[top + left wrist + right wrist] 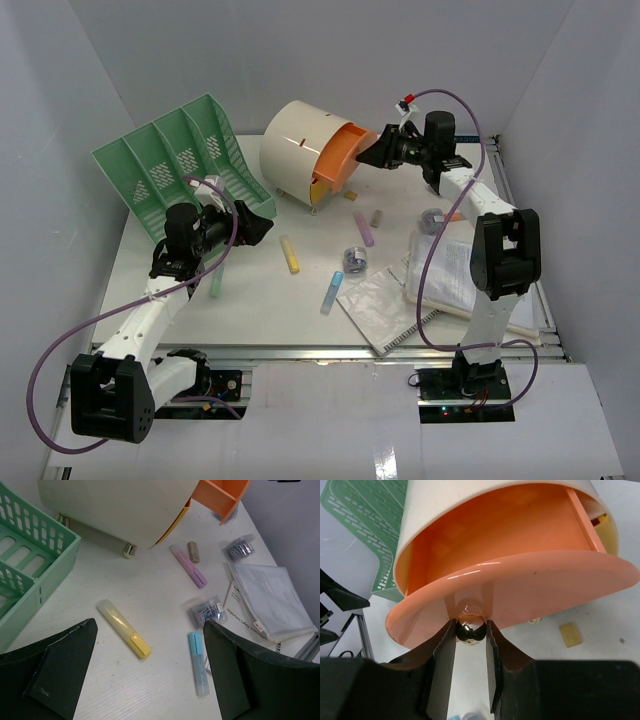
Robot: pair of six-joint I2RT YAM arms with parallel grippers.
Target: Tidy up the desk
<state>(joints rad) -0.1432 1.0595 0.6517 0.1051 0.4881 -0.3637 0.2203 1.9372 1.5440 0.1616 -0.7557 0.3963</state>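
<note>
The white desk (250, 305) holds scattered stationery. My right gripper (378, 152) is shut on the shiny round knob (471, 630) of the orange drawer (345, 155), which stands pulled out of the cream drum unit (298, 148). The drawer's inside (505, 535) looks empty. My left gripper (256, 226) is open and empty, hovering over the desk (150, 690). Between its fingers in the left wrist view lie a yellow highlighter (125, 628) and a blue highlighter (198, 662). A purple highlighter (188, 566) and a brown eraser (193, 551) lie near the drum.
A green slotted rack (180, 160) stands tilted at the back left, close to my left gripper. Two small boxes of paper clips (207, 611) (239, 547), a clear document pouch (270, 597) and a spiral notebook (385, 310) lie right. A green highlighter (216, 283) lies under my left arm.
</note>
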